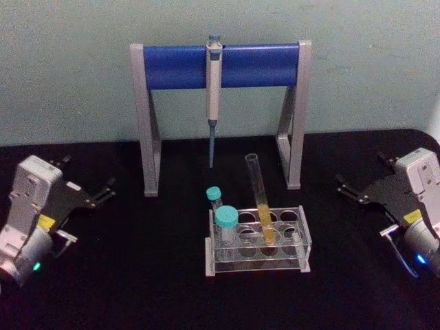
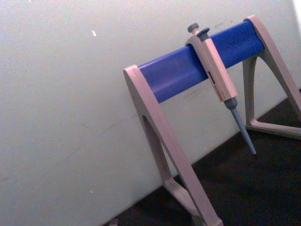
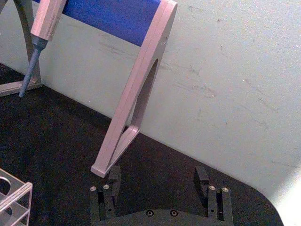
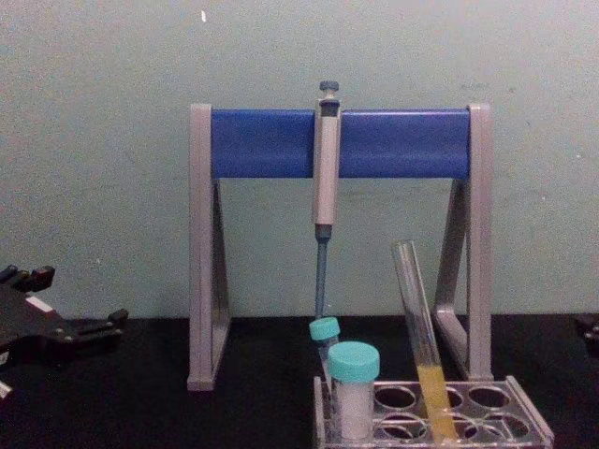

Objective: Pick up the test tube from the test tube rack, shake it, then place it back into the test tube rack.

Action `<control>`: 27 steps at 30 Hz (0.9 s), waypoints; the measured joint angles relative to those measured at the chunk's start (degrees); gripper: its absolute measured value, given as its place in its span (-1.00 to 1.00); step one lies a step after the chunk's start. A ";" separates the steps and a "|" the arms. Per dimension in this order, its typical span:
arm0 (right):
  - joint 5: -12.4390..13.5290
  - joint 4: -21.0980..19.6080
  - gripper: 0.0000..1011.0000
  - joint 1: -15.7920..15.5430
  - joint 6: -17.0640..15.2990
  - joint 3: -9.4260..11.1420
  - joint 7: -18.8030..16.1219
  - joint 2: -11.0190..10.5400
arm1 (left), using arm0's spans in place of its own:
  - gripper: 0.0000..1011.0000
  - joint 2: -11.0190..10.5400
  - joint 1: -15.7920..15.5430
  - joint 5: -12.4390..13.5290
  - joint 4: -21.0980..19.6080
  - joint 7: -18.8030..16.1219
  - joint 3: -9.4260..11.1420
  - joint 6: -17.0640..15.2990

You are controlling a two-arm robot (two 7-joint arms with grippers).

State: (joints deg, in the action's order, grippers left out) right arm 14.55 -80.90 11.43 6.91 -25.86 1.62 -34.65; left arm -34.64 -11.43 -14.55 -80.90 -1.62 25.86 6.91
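Open-fingered right end effector [image 3: 157, 176] and left end effector [image 1: 88, 173] flank the rack [image 1: 304, 240]; gently pinch the light, slippery, fragile test tube [image 1: 257, 182] on its bare upper glass.

Splayed right claw [image 3: 157, 173] near stand [image 3: 139, 84]

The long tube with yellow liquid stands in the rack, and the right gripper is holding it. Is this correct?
Not quite. The tube does stand in the rack, but the right gripper is not holding it: in the head view it sits open, off to the right, touching nothing.
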 joint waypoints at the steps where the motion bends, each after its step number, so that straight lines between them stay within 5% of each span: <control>1: 0.00 0.00 0.98 0.00 0.00 0.00 0.00 0.00 | 0.98 0.00 0.00 0.00 0.00 0.00 0.00 0.00; 19: -0.01 0.00 0.98 0.00 0.00 0.01 0.00 0.00 | 0.98 0.00 0.00 0.00 0.00 0.00 0.00 0.00; 27: 1.68 -1.28 0.98 -1.31 1.92 2.21 -2.50 0.18 | 0.98 0.00 0.00 0.00 0.00 0.00 0.00 0.00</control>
State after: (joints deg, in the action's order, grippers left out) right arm 16.23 -82.18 10.11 8.83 -23.65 -0.88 -34.46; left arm -34.65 -11.43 -14.55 -80.90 -1.62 25.86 6.91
